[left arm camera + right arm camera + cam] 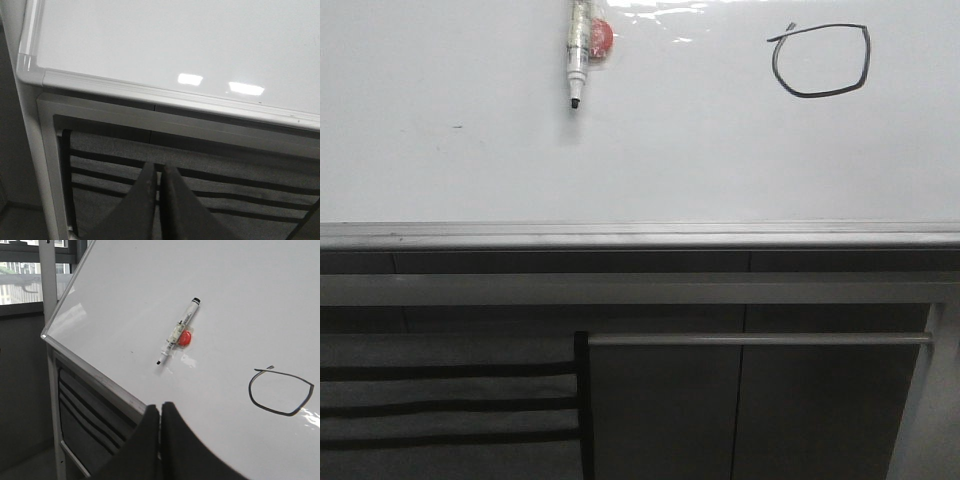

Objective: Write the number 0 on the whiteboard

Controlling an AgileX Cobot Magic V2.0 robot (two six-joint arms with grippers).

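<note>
We are seeing both tools pressed narrow and empty: the right tool (160,415) and the left tool (159,175), each hanging low before the large glossy white whiteboard (640,150). The thin black hand-drawn number 0 (820,61) is sitting upper right, the white capless marker (577,55) resting apart (clipped, seemingly); we are judging writing finished, only retreat remaining.

Light is dim and grey only beneath the whiteboard. The large glossy white whiteboard (175,35) carries 2 bright rectangular glare patches in the left wrist view and streaky reflections along its upper edge in the front view. Dark fingers (175,450) look soft, out of focus.
</note>
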